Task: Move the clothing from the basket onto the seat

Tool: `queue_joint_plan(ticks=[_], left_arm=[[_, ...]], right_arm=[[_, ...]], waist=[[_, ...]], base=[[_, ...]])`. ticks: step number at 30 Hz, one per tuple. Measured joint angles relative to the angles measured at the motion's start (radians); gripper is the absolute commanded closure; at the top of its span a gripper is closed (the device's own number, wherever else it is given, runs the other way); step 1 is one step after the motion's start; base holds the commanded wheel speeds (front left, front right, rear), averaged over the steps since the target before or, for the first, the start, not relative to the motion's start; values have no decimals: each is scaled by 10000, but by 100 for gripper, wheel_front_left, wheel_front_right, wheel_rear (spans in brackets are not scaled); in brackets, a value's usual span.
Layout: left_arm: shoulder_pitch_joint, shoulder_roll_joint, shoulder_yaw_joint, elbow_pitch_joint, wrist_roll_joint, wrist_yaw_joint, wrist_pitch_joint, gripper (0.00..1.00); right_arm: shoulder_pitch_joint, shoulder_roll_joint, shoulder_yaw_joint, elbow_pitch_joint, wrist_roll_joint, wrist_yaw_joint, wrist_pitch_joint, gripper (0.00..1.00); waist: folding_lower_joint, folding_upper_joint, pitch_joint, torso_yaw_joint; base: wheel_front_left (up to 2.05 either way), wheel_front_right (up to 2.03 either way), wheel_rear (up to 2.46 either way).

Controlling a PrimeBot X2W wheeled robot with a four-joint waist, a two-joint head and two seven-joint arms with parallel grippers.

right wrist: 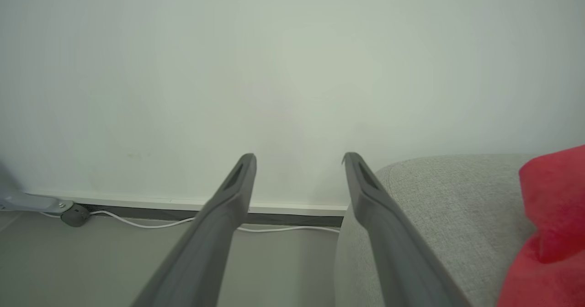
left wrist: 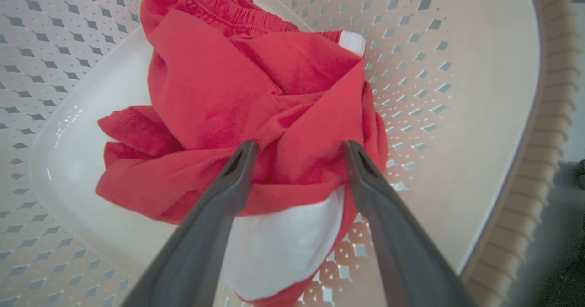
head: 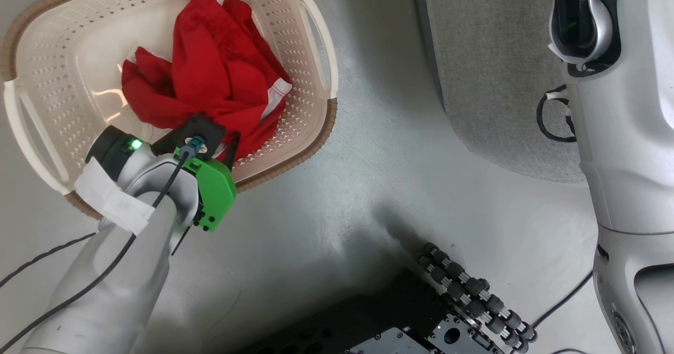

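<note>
We see a smooth pale grey floor (head: 368, 185). On it stands the basket (head: 52, 53), at the upper left of the head view, with red clothing (head: 210, 75) heaped inside. Apart from it, to the right, the seat (head: 489, 80) rests on the same floor, and in the right wrist view a red garment (right wrist: 548, 215) lies on it. A thin black cable (head: 42, 256) trails across the floor at lower left.

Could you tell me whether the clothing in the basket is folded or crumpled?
Crumpled: the clothing lies bunched in uneven folds inside the basket.
</note>
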State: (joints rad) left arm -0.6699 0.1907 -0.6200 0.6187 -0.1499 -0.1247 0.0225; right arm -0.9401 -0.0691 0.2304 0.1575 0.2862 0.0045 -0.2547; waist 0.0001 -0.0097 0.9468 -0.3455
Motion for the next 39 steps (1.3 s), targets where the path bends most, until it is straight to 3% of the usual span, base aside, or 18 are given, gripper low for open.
queue_joint_plan(ticks=[10,12,13,22,39], left_arm=[[-408,186,-268,382,-50,0,217,2],[-440,219,-309,462,-50,0,219,80],[-451,224,-336,500,-50,0,219,100],[-590,167,-652,539,-117,-29,-201,100],[-692,-819,-219,577,-886,-29,-2290,100]], right_arm=[[-154,67,-13,10,35,35,0,0],[-162,73,-13,6,35,35,0,0],[-162,75,-15,6,35,35,0,0],[-159,88,-140,127,19,33,0,0],[1231,-61,-378,1124,-594,130,-2,0]], waist=[[-1,0,162,-242],[-1,0,170,-269],[0,0,172,-281],[-1,0,-83,-276],[-1,0,-1655,471]], base=[[0,0,0],[0,0,0],[0,0,0],[0,0,0],[0,0,0]])
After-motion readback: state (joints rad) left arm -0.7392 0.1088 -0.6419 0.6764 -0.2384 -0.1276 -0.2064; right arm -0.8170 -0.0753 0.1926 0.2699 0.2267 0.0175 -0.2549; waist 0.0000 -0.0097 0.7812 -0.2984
